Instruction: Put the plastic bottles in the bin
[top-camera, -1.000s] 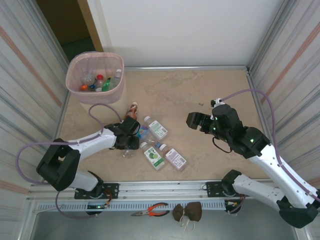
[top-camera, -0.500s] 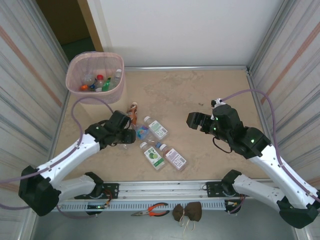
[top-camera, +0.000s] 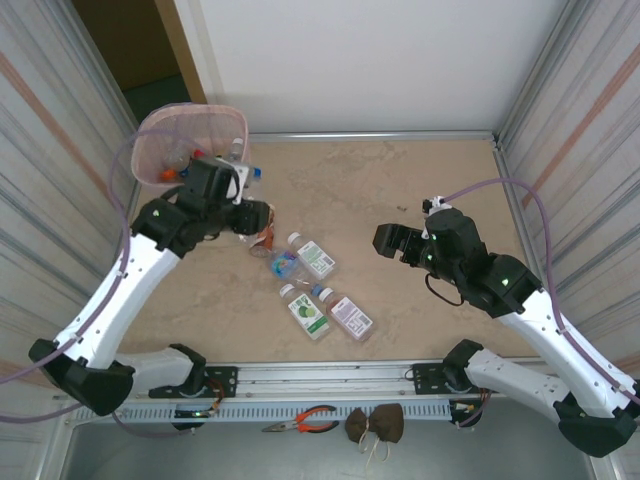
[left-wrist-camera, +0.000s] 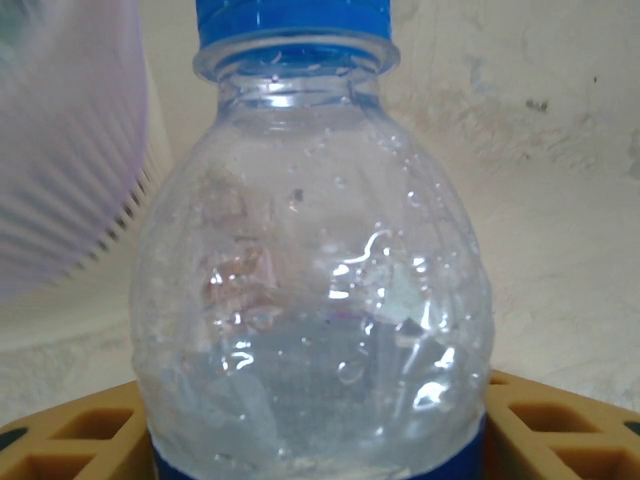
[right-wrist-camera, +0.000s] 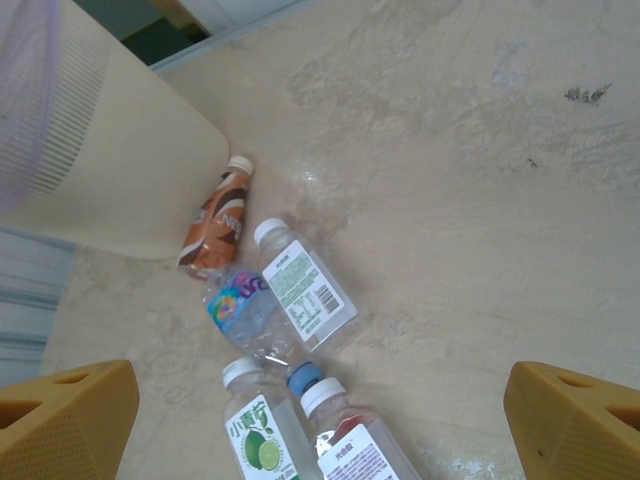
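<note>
One clear bottle (left-wrist-camera: 310, 280) clamped in left gripper (left-wrist-camera: 310, 445) (wrist close-up); right gripper (right-wrist-camera: 320, 415) gapes wide.

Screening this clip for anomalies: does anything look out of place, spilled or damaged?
No spill or damage visible. The loose bottles lie on their sides, awaiting pickup. The only strays are orange-handled pliers and a brown crumpled item on the near ledge, off the work surface.

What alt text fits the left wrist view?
Close up, a clear bottle with a blue cap is gripped low between two orange fingers. The pink bin is a blur at left, with the beige table behind.
</note>
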